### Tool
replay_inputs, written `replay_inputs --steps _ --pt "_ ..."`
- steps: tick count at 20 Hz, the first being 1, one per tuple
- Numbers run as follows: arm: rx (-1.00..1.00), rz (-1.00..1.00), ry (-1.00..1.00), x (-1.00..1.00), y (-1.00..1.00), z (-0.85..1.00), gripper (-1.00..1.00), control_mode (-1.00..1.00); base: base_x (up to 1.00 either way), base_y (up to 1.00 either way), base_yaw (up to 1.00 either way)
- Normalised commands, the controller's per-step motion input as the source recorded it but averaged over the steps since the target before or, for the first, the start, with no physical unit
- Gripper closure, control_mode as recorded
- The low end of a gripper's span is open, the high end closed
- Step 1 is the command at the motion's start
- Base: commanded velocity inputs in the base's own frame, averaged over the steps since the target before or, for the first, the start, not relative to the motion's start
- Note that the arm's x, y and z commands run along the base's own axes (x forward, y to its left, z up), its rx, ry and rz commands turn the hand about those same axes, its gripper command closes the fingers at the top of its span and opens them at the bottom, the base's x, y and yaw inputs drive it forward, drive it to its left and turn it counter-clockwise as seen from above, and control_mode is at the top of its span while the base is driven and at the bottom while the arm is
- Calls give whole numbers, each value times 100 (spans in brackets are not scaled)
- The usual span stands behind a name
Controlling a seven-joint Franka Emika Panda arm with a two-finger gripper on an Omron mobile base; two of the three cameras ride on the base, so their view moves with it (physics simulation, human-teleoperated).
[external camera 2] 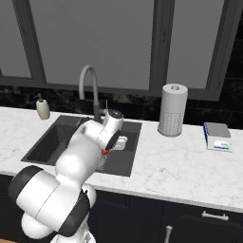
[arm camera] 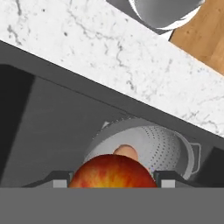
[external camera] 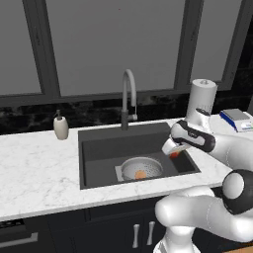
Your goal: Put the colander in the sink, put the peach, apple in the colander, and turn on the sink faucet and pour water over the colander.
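White marble worktop (external camera: 39, 168) runs under dark-framed windows, with the large dark grey rectangular sink (external camera: 99, 148) sunk into it. I have the hand (external camera: 174, 153) pinching the small round red apple (arm camera: 113, 171) above the basin's right side. The round pale perforated colander (external camera: 148, 166) sits on the basin floor near its front edge, the small pale orange peach (external camera: 141, 174) already inside. If I let go here, short of the bowl, I judge the apple could strike the rim and roll off across the sink floor.
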Motion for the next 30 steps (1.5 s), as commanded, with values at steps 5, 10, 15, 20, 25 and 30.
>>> replay_inputs --steps 5,10,15,20,25,30 --pt "13 1 10 49 13 -10 100 -100 0 0 0" --pt "4 0 13 21 31 -26 100 -100 0 0 0" --pt "0 0 1 0 7 -42 100 -100 0 0 0" --pt "0 0 0 0 0 -28 100 -100 0 0 0" --pt "0 0 3 0 7 -24 100 -100 0 0 0" --pt "0 4 11 1 0 -33 100 -100 0 0 0"
